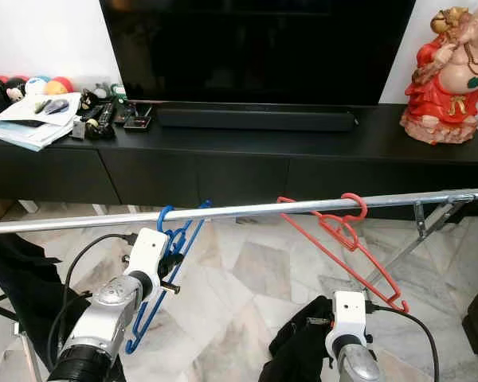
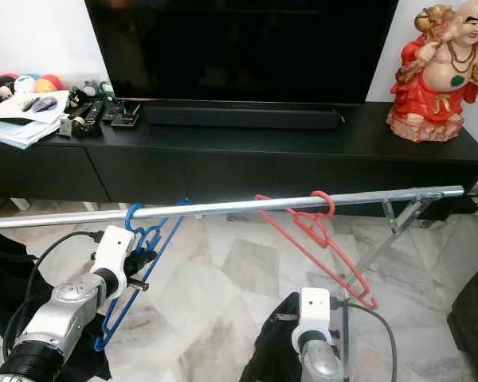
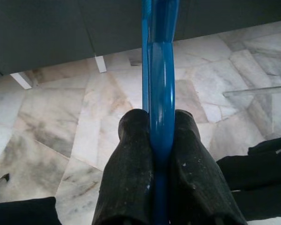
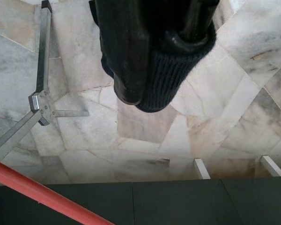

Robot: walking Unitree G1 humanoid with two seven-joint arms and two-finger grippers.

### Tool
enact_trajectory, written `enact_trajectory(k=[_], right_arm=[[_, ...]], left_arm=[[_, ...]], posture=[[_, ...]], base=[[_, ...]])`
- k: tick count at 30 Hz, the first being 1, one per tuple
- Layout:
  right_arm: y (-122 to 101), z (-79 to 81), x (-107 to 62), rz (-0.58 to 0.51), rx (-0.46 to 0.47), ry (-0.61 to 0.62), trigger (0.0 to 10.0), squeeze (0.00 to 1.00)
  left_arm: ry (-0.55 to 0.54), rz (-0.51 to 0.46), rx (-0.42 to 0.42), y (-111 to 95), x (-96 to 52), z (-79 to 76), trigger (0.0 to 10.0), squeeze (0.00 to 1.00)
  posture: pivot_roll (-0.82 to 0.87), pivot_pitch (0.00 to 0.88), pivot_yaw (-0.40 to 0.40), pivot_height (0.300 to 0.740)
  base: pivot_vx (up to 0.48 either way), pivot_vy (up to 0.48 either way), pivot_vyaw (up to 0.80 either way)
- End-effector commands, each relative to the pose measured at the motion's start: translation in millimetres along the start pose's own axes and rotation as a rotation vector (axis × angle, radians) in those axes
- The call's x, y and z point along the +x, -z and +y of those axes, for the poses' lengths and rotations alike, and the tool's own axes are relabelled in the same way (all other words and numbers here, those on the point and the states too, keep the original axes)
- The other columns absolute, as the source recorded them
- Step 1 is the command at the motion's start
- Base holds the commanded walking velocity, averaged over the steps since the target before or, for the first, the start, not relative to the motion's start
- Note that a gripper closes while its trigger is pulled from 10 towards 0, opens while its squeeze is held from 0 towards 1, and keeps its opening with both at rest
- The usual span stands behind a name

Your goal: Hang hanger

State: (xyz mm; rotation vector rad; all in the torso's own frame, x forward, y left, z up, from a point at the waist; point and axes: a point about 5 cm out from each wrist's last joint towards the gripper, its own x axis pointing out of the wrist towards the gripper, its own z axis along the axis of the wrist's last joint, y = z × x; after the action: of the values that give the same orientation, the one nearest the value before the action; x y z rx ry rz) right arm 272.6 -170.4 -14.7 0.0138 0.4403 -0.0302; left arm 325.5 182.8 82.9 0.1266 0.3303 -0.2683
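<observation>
A blue hanger (image 1: pixel 175 239) has its hook over the silver rail (image 1: pixel 247 208) near the rail's left part. My left gripper (image 3: pixel 160 126) is shut on the hanger's blue bar (image 3: pixel 160 70) just under the rail, and the hanger tilts down towards the floor. A red hanger (image 1: pixel 346 231) hangs from the rail further right, free of both grippers. Low at the front, my right gripper (image 4: pixel 157 70) is shut on a dark knitted garment (image 4: pixel 165 82), which droops as a black bundle (image 1: pixel 299 346) beside the wrist.
Behind the rail stands a black TV cabinet (image 1: pixel 223 151) with a television (image 1: pixel 255 48), a red figurine (image 1: pixel 450 79), papers (image 1: pixel 32 119) and remotes (image 1: pixel 103 119). The rack's folding leg (image 1: pixel 430 227) slants down at the right. Dark cloth (image 1: pixel 16 270) hangs at the left.
</observation>
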Motion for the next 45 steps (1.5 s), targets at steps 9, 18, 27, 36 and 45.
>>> enact_trajectory(k=[9,18,27,36,45], right_arm=[[2.0,1.6,-0.6,0.006,0.003,0.0,10.0,0.0],[3.7,1.0,-1.6,0.007,0.002,0.002,10.0,0.0],[4.7,2.0,-1.7,0.012,0.002,0.002,10.0,0.0],[6.3,3.0,-2.2,0.019,0.0,0.0,10.0,0.0],[7.4,3.4,-2.6,0.022,0.0,0.003,10.0,0.0]], left_arm=[[-0.083,-0.142,-0.123,3.1,-21.3,6.9,0.0,0.0],[-0.107,-0.198,-0.147,9.6,-47.3,2.2,0.0,0.0],[-0.123,-0.134,-0.064,22.6,-59.0,-4.7,0.0,0.0],[-0.293,0.037,-0.031,62.4,-71.7,4.7,8.1,0.0],[-0.349,0.233,-0.083,105.9,-68.9,6.3,10.0,0.0]], posture=[[-0.04,0.096,0.024,0.74],[-0.03,0.102,0.019,0.74],[-0.03,0.099,0.022,0.74],[-0.02,0.099,0.024,0.74],[-0.02,0.096,0.024,0.74]], base=[[0.0,0.0,0.0],[0.0,0.0,0.0],[0.0,0.0,0.0],[0.0,0.0,0.0],[0.0,0.0,0.0]])
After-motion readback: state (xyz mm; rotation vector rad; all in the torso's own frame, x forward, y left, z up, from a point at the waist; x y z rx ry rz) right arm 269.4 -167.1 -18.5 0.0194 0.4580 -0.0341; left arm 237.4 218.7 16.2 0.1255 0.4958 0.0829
